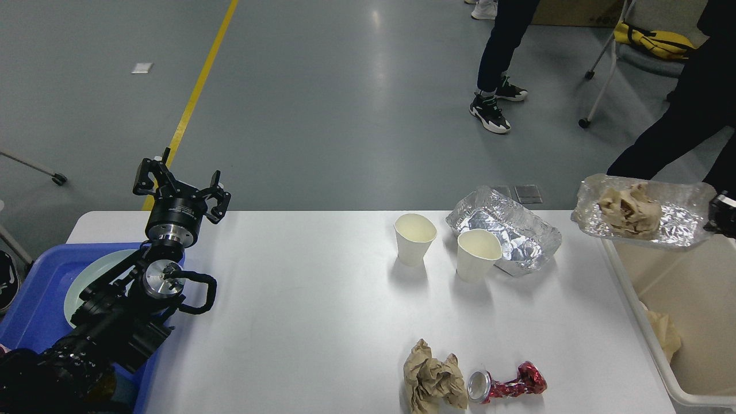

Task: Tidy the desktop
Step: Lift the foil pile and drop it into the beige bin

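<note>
Desktop [299,299] first: white, rounded at the corners, stretched across most of the view between blue tray [34,299] at its left edge and beige bin [690,322] at its right edge. Left wide bare surface through the middle and along the near left edge.

Carried two paper cups [414,238] [478,254], upright and just beside each other, near the far edge right of centre, with crumpled foil tray [517,230] against the right-hand cup. Carried also crumpled brown paper [434,379] and crushed red can [509,384], side by side at the near edge, right of centre.

Found left gripper [179,187] raised near the far left corner, fingers spread apart, its arm crossing pale plate [86,276] in the blue tray.

Saw only a sliver of right gripper [725,214] at the view's right border; could not tell whether fingers were apart or together. Noted second foil tray [678,221], with wad of paper [629,210] in it, up in the air just beyond the far right corner, above the bin's far end and clear of the desk, its right end touching that sliver. Spotted more brown paper [664,336] inside the bin.
</note>
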